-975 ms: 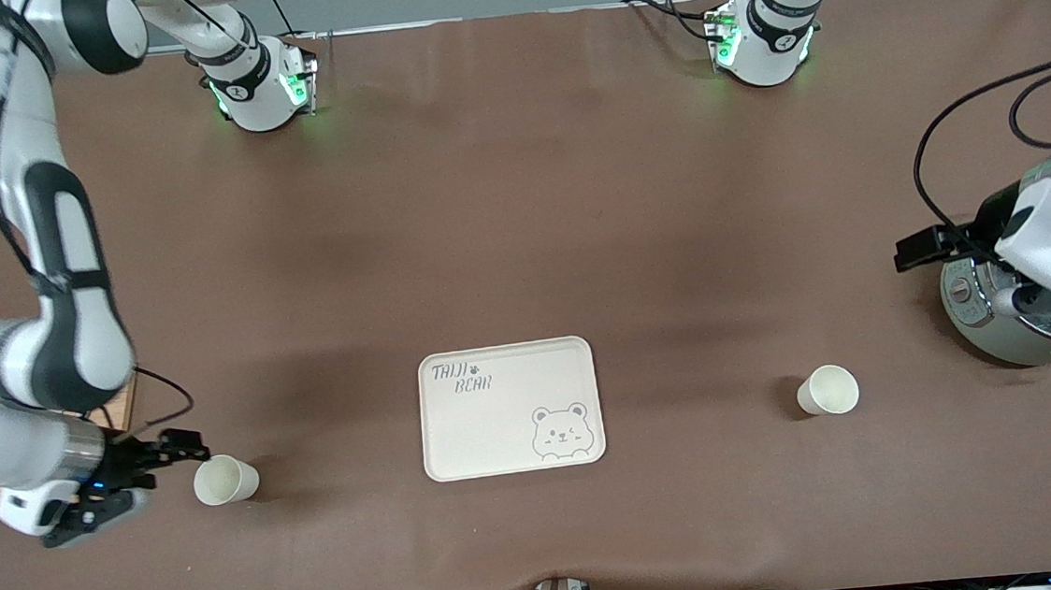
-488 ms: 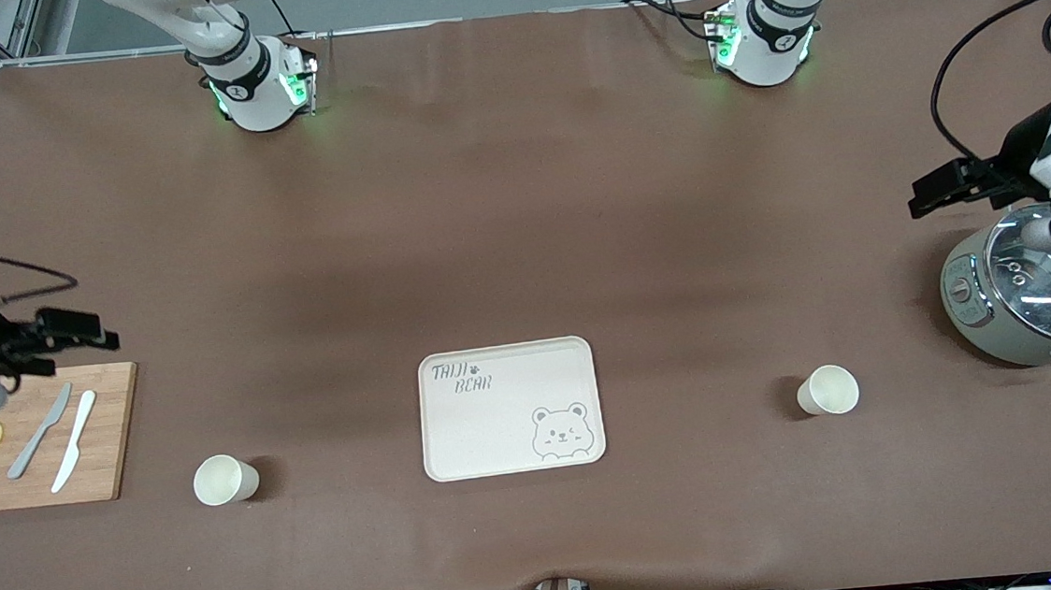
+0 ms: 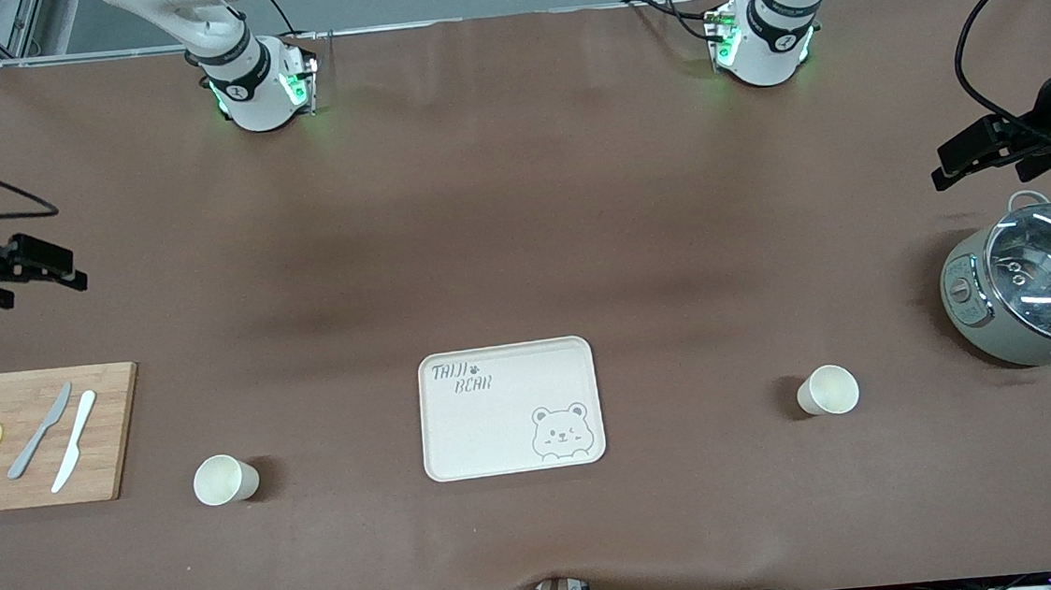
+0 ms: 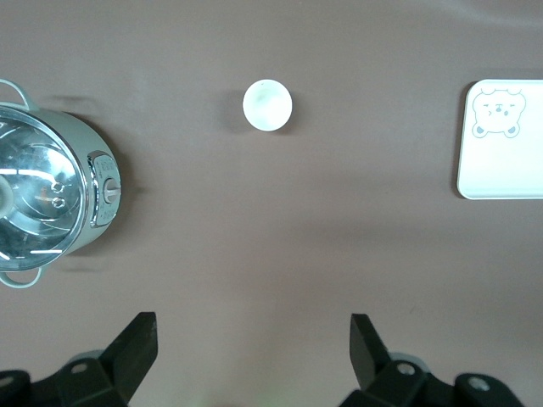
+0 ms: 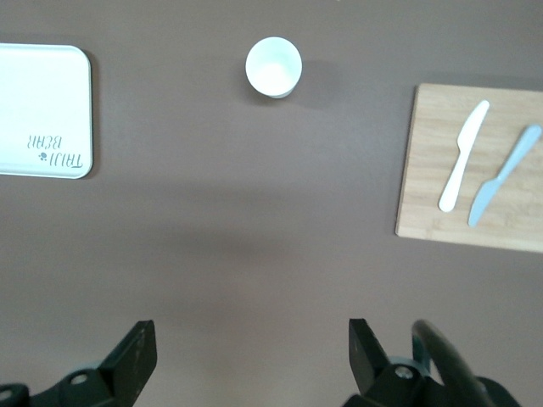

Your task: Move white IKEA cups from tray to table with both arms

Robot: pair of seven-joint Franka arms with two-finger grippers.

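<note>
Two white cups stand upright on the brown table, one on each side of the bear-printed tray (image 3: 509, 408). One cup (image 3: 225, 479) (image 5: 273, 67) is toward the right arm's end. The other cup (image 3: 828, 390) (image 4: 267, 104) is toward the left arm's end. My right gripper (image 3: 71, 265) (image 5: 253, 348) hangs open and empty over bare table at its end, well apart from its cup. Over bare table beside the pot, my left gripper (image 3: 947, 163) (image 4: 254, 348) is also open and empty.
A grey-green glass-lidded pot (image 3: 1036, 292) (image 4: 47, 203) stands at the left arm's end. A wooden cutting board (image 3: 30, 437) (image 5: 471, 170) with two knives and lemon slices lies at the right arm's end. The tray (image 4: 505, 140) (image 5: 42, 110) holds nothing.
The right gripper has lifted away from beside its cup and pulled back toward the table's end. The left gripper has risen off the pot. Neither cup has moved.
</note>
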